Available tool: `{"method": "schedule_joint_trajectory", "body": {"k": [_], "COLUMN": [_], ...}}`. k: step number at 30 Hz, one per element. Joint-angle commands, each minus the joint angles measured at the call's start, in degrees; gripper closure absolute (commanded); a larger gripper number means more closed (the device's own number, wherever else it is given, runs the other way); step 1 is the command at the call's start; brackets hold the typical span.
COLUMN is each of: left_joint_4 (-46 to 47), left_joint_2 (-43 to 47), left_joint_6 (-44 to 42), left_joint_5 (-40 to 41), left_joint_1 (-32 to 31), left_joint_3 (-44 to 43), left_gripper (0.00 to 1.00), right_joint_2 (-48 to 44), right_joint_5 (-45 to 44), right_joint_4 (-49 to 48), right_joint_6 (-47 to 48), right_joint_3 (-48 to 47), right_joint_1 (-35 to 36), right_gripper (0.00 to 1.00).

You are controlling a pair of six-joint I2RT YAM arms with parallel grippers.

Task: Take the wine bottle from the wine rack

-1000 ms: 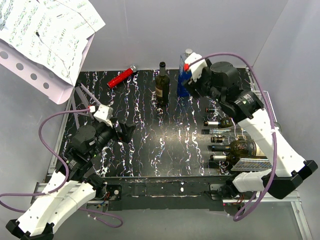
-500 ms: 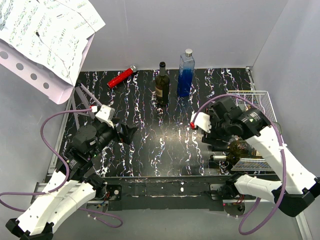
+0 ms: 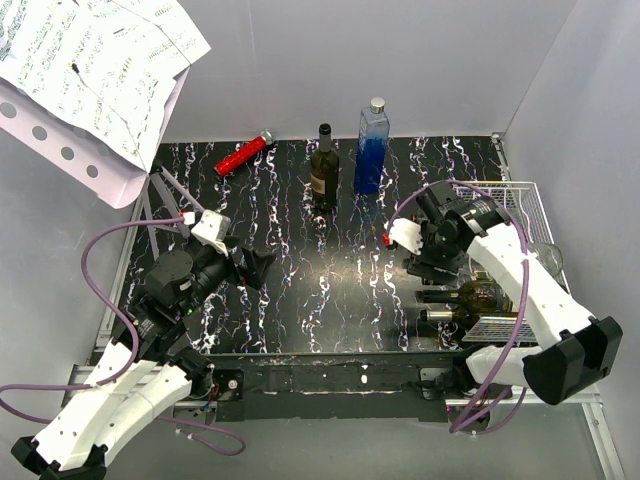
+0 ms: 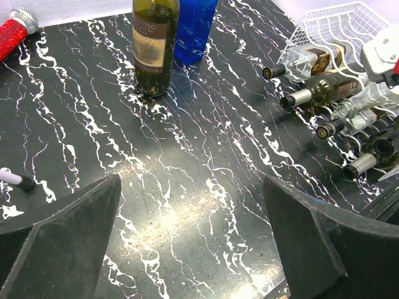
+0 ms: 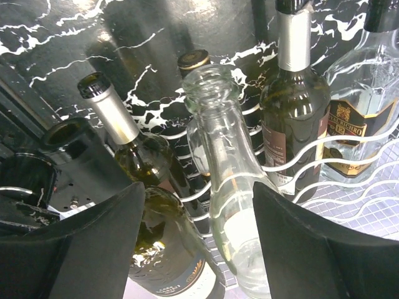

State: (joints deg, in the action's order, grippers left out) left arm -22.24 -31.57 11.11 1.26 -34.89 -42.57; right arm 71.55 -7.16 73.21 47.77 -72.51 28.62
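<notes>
The white wire wine rack [image 3: 525, 200] stands at the right of the black marbled table, and several bottles lie on it with their necks pointing left. My right gripper [image 3: 430, 262] hovers over those necks. In the right wrist view it [image 5: 199, 249] is open, with a clear empty bottle [image 5: 227, 162] and the shoulder of a green wine bottle [image 5: 134, 156] between its fingers. A dark bottle with a silver capsule [image 5: 293, 112] lies beside them. My left gripper [image 4: 193, 237] is open above bare tabletop, far left of the rack [image 4: 336, 18].
A dark wine bottle [image 3: 323, 168] and a blue bottle [image 3: 371, 148] stand upright at the back of the table. A red microphone [image 3: 243, 154] lies at the back left. Paper sheets [image 3: 95, 70] hang over the left corner. A grey wall runs close behind the rack.
My right arm swung from beside the blue bottle at the back down over the bottle necks at the rack. The left arm has stayed put.
</notes>
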Motion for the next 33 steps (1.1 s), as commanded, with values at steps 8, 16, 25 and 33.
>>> {"method": "schedule_joint_trajectory", "body": {"k": [8,16,25,33], "left_joint_4": [0.79,0.79,0.88,0.97], "left_joint_2": [-0.33,-0.59,-1.04,-0.95], "left_joint_6": [-0.39,-0.48,-0.66,-0.74], "left_joint_5": [-0.64,-0.46,-0.47,-0.29], "left_joint_1": [-0.52,-1.05,-1.14,-1.14], "left_joint_3": [0.55,0.82,0.73,0.73], "left_gripper": [0.02,0.02,0.02,0.02], "right_joint_2": [1.66,4.03,5.62,5.27], "right_joint_5": [-2.95,-4.36,-4.97,-3.91], "right_joint_4": [-5.79,-11.24,-15.37,-16.87], "right_joint_6": [7.34,9.27,10.85,11.65], "right_joint_3": [3.78,7.91,10.72,12.39], "right_joint_1": [-3.92,-6.47,-9.55,-10.87], "right_gripper": [0.24,0.24,0.27,0.31]}}
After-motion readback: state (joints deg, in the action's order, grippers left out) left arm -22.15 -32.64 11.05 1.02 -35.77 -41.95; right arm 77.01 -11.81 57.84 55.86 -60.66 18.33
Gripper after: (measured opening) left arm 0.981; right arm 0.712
